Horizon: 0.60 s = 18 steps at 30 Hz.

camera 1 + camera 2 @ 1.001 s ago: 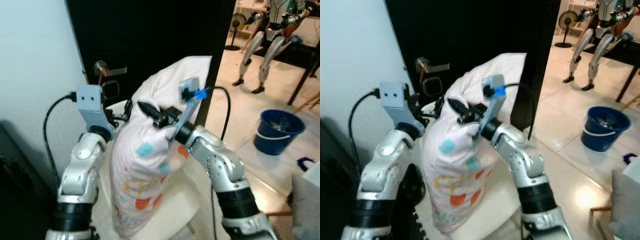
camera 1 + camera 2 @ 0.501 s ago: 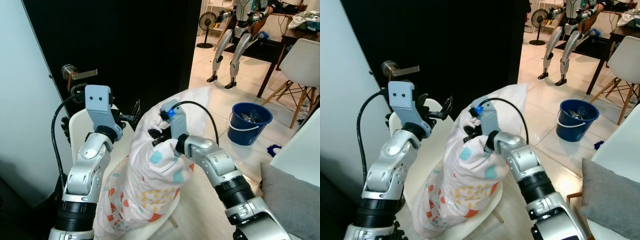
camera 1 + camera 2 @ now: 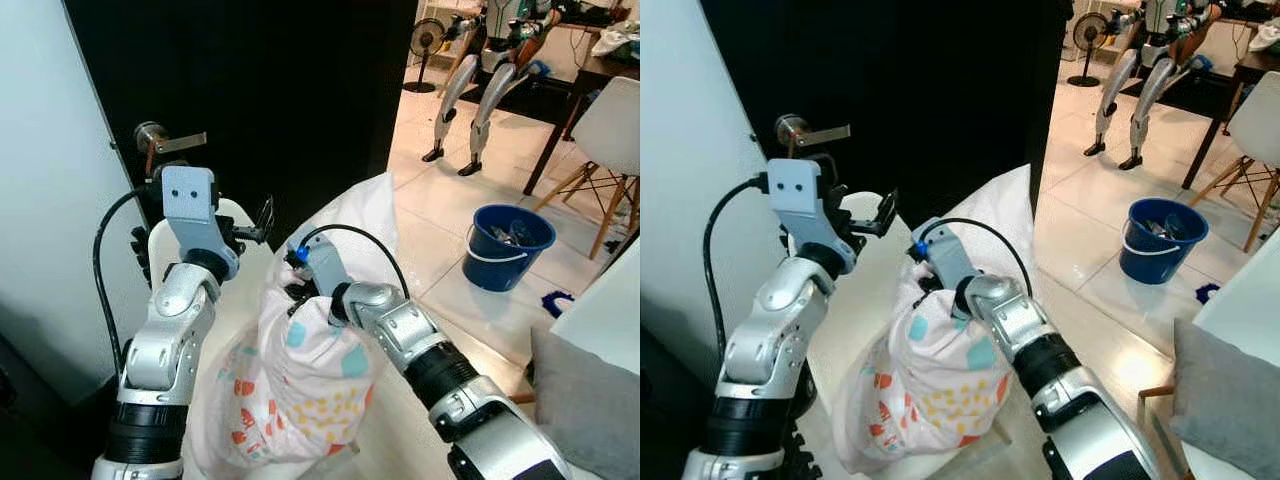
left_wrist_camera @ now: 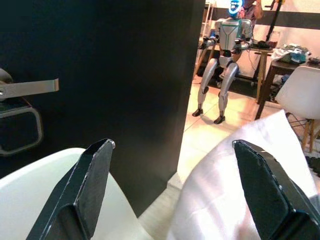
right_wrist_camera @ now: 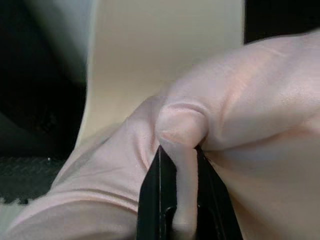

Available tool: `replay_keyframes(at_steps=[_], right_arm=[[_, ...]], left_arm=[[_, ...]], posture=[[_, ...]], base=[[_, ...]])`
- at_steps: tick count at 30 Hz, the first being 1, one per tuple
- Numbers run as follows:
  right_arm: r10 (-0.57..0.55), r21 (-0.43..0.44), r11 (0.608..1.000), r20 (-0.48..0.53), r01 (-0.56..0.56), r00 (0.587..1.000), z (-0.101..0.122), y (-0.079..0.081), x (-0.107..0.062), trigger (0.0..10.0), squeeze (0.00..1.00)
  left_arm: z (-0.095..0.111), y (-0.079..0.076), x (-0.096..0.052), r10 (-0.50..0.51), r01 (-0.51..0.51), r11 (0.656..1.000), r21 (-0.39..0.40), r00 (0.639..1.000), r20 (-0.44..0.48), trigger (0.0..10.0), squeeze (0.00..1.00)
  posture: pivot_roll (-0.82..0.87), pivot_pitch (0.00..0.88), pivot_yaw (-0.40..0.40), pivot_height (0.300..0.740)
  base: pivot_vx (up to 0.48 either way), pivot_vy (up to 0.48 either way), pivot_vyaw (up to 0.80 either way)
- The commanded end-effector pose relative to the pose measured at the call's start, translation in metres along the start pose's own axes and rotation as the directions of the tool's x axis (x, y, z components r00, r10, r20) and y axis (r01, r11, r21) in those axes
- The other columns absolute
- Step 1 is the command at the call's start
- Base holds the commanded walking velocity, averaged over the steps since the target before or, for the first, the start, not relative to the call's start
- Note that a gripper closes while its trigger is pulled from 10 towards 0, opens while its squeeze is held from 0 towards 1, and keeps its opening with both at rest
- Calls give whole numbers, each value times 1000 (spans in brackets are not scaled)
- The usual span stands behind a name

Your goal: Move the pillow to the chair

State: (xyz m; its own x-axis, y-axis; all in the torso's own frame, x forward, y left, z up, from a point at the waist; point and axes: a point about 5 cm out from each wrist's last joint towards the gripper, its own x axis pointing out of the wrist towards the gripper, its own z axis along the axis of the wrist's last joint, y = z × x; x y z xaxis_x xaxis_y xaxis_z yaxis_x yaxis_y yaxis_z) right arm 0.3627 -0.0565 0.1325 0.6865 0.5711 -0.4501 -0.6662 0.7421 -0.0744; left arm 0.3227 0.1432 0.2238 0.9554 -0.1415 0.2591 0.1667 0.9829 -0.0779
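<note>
Now the right gripper (image 3: 296, 290) pinches a fold of the pillow (image 3: 300, 385), which slumps on the chair (image 3: 855, 290). The left gripper (image 4: 172, 192) hangs spread wide beside it. It looks soft, light and baggy; a bunched fold seems the best hold.

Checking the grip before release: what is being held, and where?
The right gripper pinches a fold of the pillow near its middle; the left gripper is open, holding nothing.
</note>
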Motion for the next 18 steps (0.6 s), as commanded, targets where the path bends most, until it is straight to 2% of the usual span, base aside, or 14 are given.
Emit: replay_keyframes(at_steps=[1, 2, 4, 5, 6, 7, 8, 9, 12, 13, 14, 16, 17, 18], right_arm=[[-103, 59, 993, -47, 106, 994, -10, -17, -2, 10000, 0], [-145, 76, 986, -59, 149, 988, -13, -25, -4, 10000, 0], [-225, 109, 966, -82, 233, 971, -16, -41, -10, 10000, 0], [-225, 109, 966, -82, 233, 971, -16, -41, -10, 10000, 0], [-240, 115, 962, -87, 249, 967, -16, -45, -11, 10000, 0], [-253, 121, 957, -86, 263, 964, -15, -49, -13, 10000, 0], [-253, 121, 957, -86, 263, 964, -15, -49, -13, 10000, 0], [-258, 125, 955, -82, 267, 963, -13, -53, -14, 10000, 0], [-259, 126, 955, -80, 268, 962, -13, -54, -14, 10000, 0], [-254, 129, 957, -76, 262, 964, -12, -54, -14, 10000, 0], [-244, 131, 959, -71, 252, 967, -11, -53, -13, 10000, 0], [-244, 131, 959, -71, 252, 967, -11, -53, -13, 10000, 0], [-235, 133, 961, -67, 242, 970, -10, -51, -12, 10000, 0], [-235, 133, 961, -67, 242, 970, -10, -51, -12, 10000, 0]], left_arm=[[3, 4, -1, 9, -9, 1000, 10, 1000, -1, 10000, 0], [3, 4, -1, 5, -5, 1000, 6, 1000, -3, 10000, 0], [2, 1, -1, -20, 20, 998, -56, 1000, -10, 10000, 0], [2, 1, -1, -20, 20, 998, -56, 1000, -10, 10000, 0], [2, 1, 0, -26, 25, 997, -77, 1000, -13, 10000, 0], [-2, 3, -1, -12, 6, 991, -132, 999, -41, 10000, 0], [-2, 3, -1, -12, 6, 991, -132, 999, -41, 10000, 0], [-16, 15, -5, 46, -75, 969, -235, 991, -127, 10000, 0], [-23, 23, -9, 84, -127, 959, -255, 981, -172, 10000, 0], [-28, 29, -13, 109, -162, 953, -254, 972, -208, 10000, 0], [-40, 37, -21, 154, -231, 932, -279, 949, -274, 10000, 0], [-40, 37, -21, 154, -231, 932, -279, 949, -274, 10000, 0], [-49, 44, -28, 189, -290, 909, -300, 927, -323, 10000, 0], [-49, 44, -28, 189, -290, 909, -300, 927, -323, 10000, 0]], posture=[[39, 32, -6, 701], [39, 32, -6, 696], [39, 31, -5, 686], [39, 31, -5, 686], [39, 31, -5, 681], [42, 31, -4, 676], [42, 31, -4, 676], [41, 30, -4, 666], [41, 30, -1, 661], [43, 30, -2, 656], [57, 33, -9, 651], [57, 33, -9, 651], [59, 35, -11, 646], [59, 35, -11, 646]], base=[[0, 0, 0], [0, 0, 0], [0, 0, 0], [0, 0, 0], [0, 0, 0], [0, 0, 0], [0, 0, 0], [0, 0, 0], [0, 0, 0], [0, 0, 0], [0, 0, 0], [0, 0, 0], [0, 0, 0], [0, 0, 0]])
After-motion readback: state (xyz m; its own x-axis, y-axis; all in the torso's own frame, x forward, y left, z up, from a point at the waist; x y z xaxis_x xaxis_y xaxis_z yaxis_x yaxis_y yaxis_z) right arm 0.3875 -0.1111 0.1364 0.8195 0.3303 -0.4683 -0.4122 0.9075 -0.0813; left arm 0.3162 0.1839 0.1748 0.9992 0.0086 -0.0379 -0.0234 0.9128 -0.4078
